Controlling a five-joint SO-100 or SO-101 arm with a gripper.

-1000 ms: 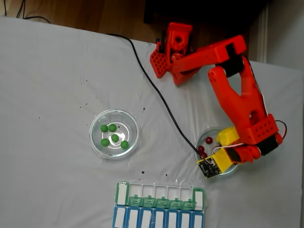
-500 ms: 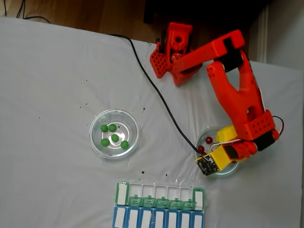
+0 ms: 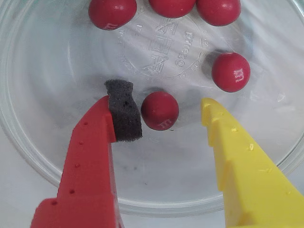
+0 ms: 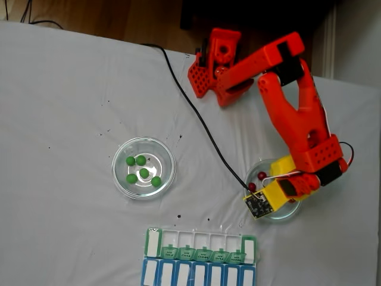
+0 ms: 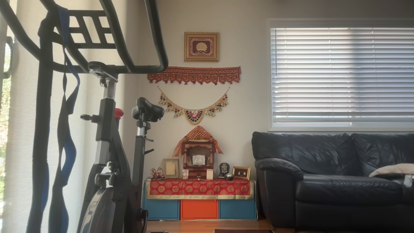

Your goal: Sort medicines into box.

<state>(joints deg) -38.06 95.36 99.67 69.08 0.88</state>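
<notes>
Tabletop (image 4: pixel 65 107) under white cloth. Orange arm (image 4: pixel 297 125) reaching down to clear dish (image 3: pixel 28 152) at right of fixed view. Second dish (image 4: pixel 143 167) at centre-left, five green medicines (image 4: pixel 143 173) inside. Box (image 4: pixel 200 262) at bottom edge, between the dishes, lids mostly shut. End effector (image 3: pixel 161 114) wide open inside right dish, straddling one red medicine (image 3: pixel 160 110); foam pad (image 3: pixel 124 116) just beside it, nothing gripped. Four more red ones around the middle of the dish.
</notes>
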